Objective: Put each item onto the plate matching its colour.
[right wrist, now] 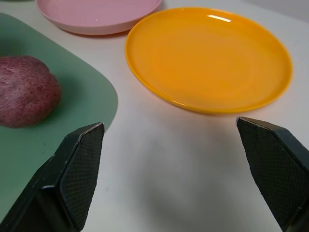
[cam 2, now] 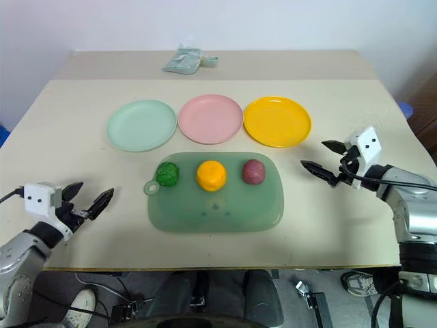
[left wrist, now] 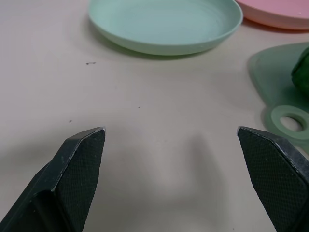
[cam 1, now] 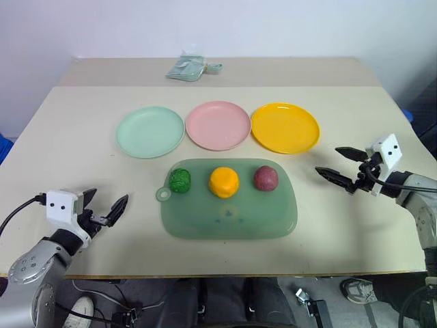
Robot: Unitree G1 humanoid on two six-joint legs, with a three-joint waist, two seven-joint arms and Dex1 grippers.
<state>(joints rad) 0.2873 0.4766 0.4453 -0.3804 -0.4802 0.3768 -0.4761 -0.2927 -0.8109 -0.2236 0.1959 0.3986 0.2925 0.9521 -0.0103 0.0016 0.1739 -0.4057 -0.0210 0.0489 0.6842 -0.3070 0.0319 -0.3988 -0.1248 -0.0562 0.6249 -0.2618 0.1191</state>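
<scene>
Mint green plate (cam 1: pixel 150 131), pink plate (cam 1: pixel 218 125) and yellow-orange plate (cam 1: pixel 285 127) line the counter (cam 1: pixel 68 137) in the head view, all bare; the green item (cam 1: pixel 180 180), orange item (cam 1: pixel 224 182) and maroon item (cam 1: pixel 265 178) sit in a row on the translucent board (cam 1: pixel 229 215). Left wrist: the left pincer (left wrist: pixel 171 145) gapes wide, empty, facing the mint plate. Right wrist: the right pincer (right wrist: pixel 169 140) spreads wide, holding nothing, near the yellow-orange plate.
</scene>
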